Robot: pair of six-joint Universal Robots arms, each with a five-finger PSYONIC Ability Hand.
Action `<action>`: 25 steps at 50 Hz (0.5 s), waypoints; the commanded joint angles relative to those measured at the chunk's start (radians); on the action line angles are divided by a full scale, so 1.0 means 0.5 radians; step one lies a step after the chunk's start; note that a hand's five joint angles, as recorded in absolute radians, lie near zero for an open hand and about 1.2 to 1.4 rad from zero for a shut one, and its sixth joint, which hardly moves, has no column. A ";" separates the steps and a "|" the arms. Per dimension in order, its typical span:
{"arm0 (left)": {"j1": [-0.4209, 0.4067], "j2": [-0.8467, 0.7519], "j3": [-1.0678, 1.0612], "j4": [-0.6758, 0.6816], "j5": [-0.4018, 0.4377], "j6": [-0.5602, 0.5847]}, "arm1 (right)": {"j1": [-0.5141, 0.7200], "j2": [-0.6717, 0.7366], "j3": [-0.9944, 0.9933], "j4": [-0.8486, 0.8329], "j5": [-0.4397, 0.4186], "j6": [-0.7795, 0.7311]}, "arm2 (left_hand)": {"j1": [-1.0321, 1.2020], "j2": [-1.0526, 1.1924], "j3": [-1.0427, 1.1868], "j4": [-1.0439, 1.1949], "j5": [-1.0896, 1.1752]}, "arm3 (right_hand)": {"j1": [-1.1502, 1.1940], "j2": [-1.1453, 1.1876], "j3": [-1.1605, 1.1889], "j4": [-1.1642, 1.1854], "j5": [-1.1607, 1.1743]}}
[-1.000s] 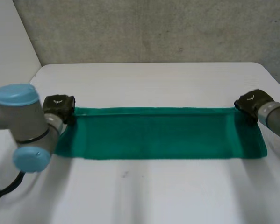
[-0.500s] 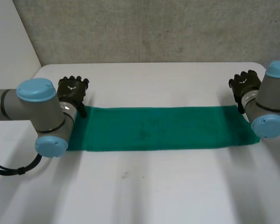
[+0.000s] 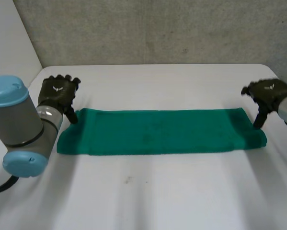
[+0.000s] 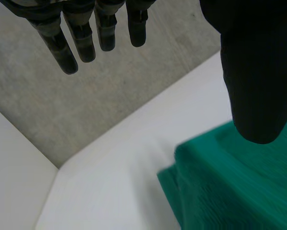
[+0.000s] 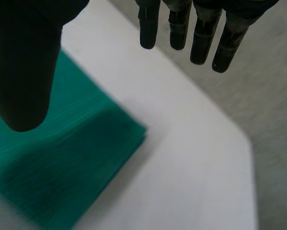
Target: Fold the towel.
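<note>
The green towel point(image 3: 157, 132) lies flat as a long, narrow band across the middle of the white desk point(image 3: 157, 196). The left hand point(image 3: 57, 93) is at the towel's far left corner and the right hand point(image 3: 265, 92) at its far right corner; neither grips the cloth. In the left wrist view the fingers point(image 4: 86, 38) are straight and apart from the thumb, with nothing between them. The right wrist view shows the same: straight, empty, a layered towel corner below the thumb.
</note>
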 commanded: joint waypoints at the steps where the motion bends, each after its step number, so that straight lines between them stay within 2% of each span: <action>1: 0.022 0.003 -0.163 0.014 0.002 -0.009 | -0.172 0.019 0.215 0.064 -0.185 0.011 | -0.052 -0.058 -0.082 -0.059 -0.094 | 0.521 0.485 0.505 0.466 0.452; 5: 0.022 0.003 -0.172 0.014 0.002 -0.009 | -0.213 0.171 0.234 -0.071 -0.259 0.011 | -0.052 -0.058 -0.082 -0.059 -0.094 | 0.715 0.679 0.699 0.660 0.646; 14: 0.019 0.006 -0.203 0.017 -0.001 -0.012 | -0.246 0.329 0.200 -0.197 -0.259 0.005 | -0.052 -0.058 -0.082 -0.059 -0.094 | 0.956 0.920 0.940 0.902 0.887; 15: 0.019 0.003 -0.206 0.020 -0.001 -0.012 | -0.252 0.359 0.191 -0.200 -0.256 0.002 | -0.052 -0.058 -0.082 -0.059 -0.094 | 1.085 1.048 1.068 1.030 1.015; 16: 0.019 0.003 -0.206 0.023 0.002 -0.012 | -0.256 0.390 0.176 -0.206 -0.247 -0.001 | -0.052 -0.058 -0.082 -0.059 -0.094 | 1.783 1.747 1.767 1.729 1.714; 17: 0.019 0.006 -0.209 0.023 -0.001 -0.012 | -0.256 0.390 0.175 -0.206 -0.246 -0.001 | -0.052 -0.058 -0.082 -0.059 -0.094 | 1.790 1.754 1.774 1.736 1.721; 18: 0.019 0.006 -0.209 0.023 -0.001 -0.012 | -0.259 0.402 0.166 -0.212 -0.240 -0.001 | -0.052 -0.058 -0.082 -0.059 -0.094 | 2.375 2.339 2.359 2.321 2.306; 25: 0.019 0.010 -0.225 0.023 -0.001 -0.012 | -0.461 0.366 0.102 -0.338 0.143 -0.025 | -0.052 -0.058 -0.082 -0.059 -0.094 | 2.381 2.345 2.365 2.327 2.312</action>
